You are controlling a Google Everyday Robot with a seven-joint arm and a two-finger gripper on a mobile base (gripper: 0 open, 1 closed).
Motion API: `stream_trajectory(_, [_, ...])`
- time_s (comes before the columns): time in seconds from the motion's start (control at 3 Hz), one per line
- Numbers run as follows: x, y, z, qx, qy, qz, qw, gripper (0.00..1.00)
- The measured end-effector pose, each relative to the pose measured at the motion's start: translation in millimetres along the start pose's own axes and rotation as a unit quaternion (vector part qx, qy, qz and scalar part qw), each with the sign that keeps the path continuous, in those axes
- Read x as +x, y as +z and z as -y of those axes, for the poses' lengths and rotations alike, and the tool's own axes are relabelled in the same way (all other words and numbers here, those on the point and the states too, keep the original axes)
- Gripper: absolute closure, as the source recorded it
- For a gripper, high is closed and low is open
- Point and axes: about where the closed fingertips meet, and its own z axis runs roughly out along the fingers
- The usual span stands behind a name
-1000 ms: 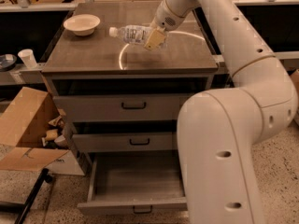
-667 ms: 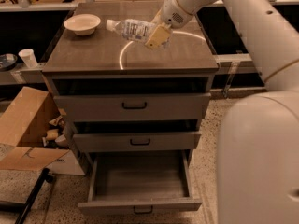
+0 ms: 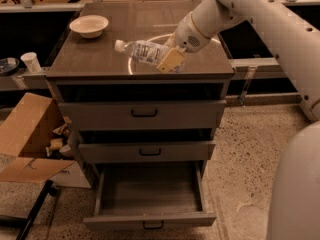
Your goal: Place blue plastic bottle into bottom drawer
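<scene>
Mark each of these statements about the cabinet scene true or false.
1. The bottom drawer is pulled open. True.
2. The bottle lies inside the bottom drawer. False: the gripper holds it over the cabinet top.
3. The bowl sits on the cabinet top, near a far corner. True.
4. The bottle stands upright. False: it is held roughly sideways, with its cap pointing toward the bowl's side.
5. A cardboard box sits on the floor beside the cabinet. True.
</scene>
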Motion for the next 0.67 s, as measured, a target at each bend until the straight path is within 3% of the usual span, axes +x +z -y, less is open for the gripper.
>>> stream_trajectory(0.67, [10.5, 5.8, -8.5, -0.005, 0.011, -0.009, 0.9999, 1.00])
